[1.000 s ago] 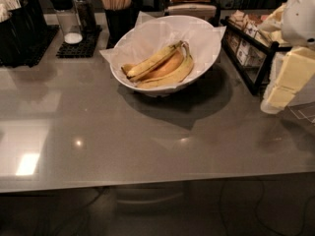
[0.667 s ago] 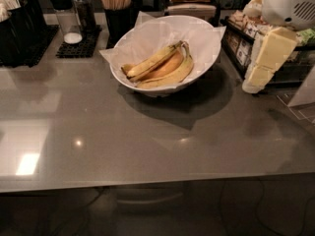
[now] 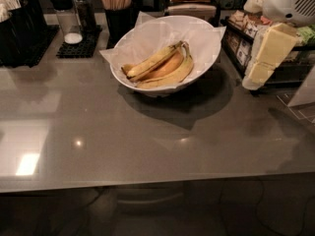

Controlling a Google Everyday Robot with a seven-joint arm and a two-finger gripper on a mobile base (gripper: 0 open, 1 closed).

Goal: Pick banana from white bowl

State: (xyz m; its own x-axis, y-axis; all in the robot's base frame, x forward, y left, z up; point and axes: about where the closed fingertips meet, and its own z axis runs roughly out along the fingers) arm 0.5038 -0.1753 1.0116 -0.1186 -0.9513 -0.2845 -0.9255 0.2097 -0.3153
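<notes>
The white bowl (image 3: pixel 143 37), wide and lined with crinkled white paper, stands at the back middle of the grey table (image 3: pixel 98 132). Three bananas lie in it. The banana (image 3: pixel 151 63) is the long, fairly straight top one, with brown streaks. A more orange banana (image 3: pixel 166 69) lies under it. A paler, curved banana (image 3: pixel 170 77) lies nearest the front. My gripper (image 3: pixel 253 79) hangs at the right edge of the view, just right of the bowl and clear of it. It is above the table and holds nothing that I can see.
A black rack of packets (image 3: pixel 246 43) stands behind the gripper at the right. A cup of wooden stirrers (image 3: pixel 117 4), shakers on a black mat (image 3: pixel 74 28) and dark containers (image 3: pixel 19 28) line the back left.
The gripper has moved left and up, from low at the right edge to beside the bowl's right rim. The bowl and bananas have not moved.
</notes>
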